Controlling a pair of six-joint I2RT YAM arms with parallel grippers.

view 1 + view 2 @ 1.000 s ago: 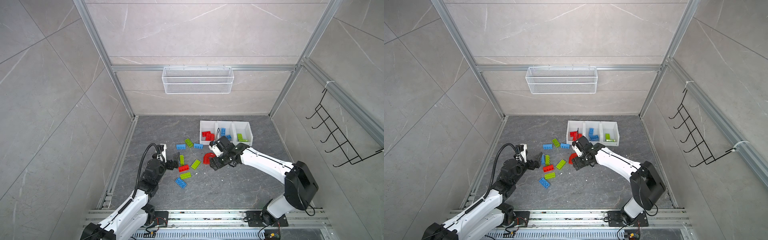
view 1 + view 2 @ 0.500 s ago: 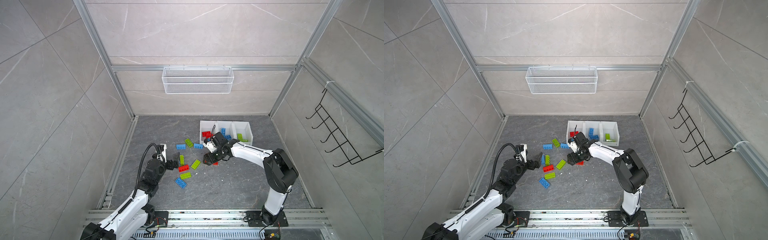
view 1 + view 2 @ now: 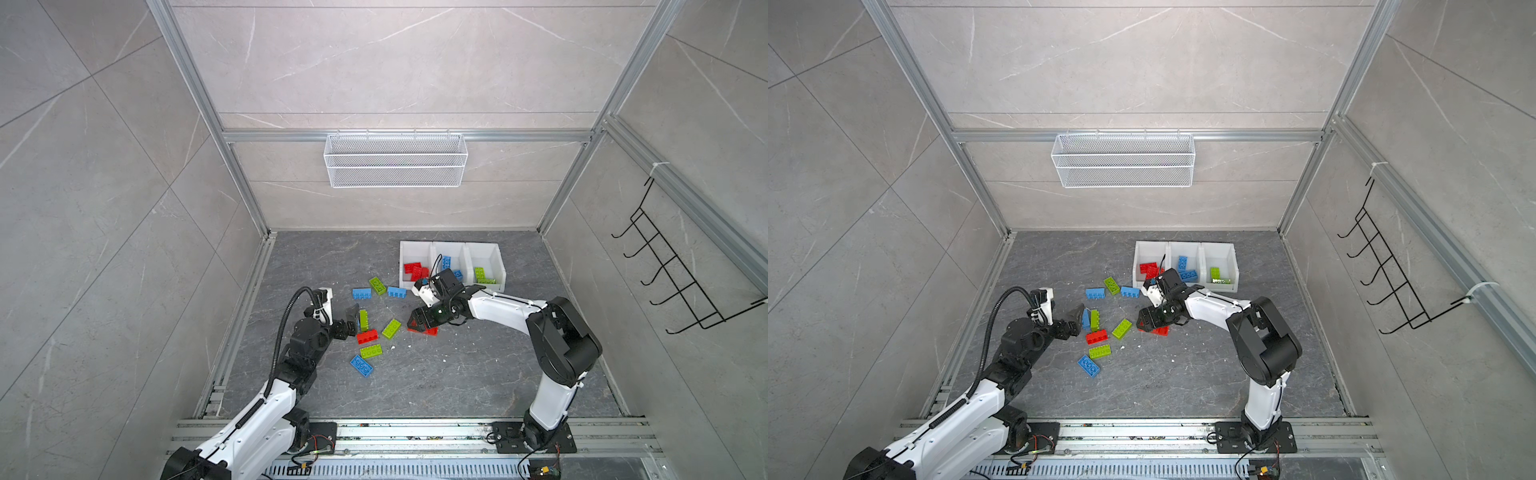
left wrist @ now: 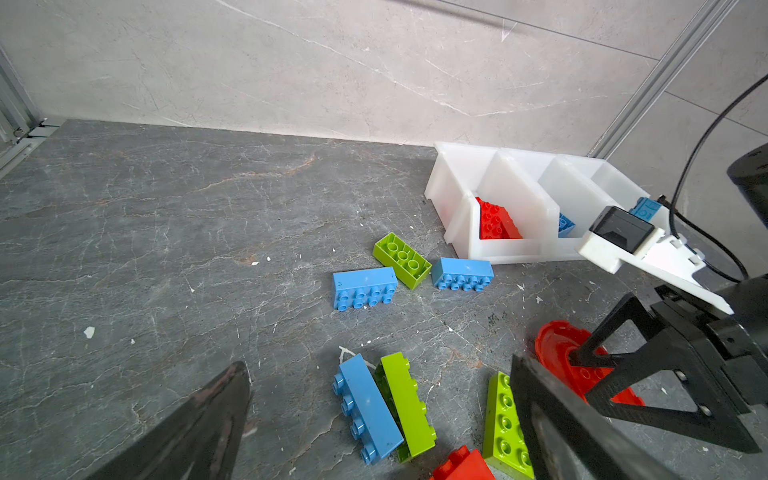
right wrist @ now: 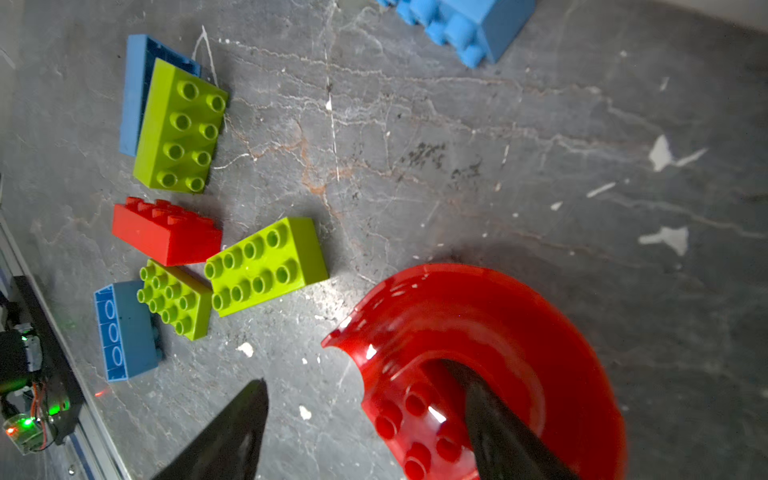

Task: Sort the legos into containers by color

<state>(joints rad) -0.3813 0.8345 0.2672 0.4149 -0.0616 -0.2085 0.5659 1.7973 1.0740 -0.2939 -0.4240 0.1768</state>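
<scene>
— Where's the red arch point(image 5: 478, 332)?
— Lying on the desk point(image 3: 478, 374), at six o'clock from the containers point(image 3: 415, 249) and apart from them.
— Is it held?
— No. The right hand point(image 5: 353, 374) is released. One finger lies over the arch, the other stands clear.
— And the loose legos point(image 3: 367, 336)?
— At nine o'clock from the arch. The left hand point(image 3: 351, 320) is spread wide, just beside them.
</scene>
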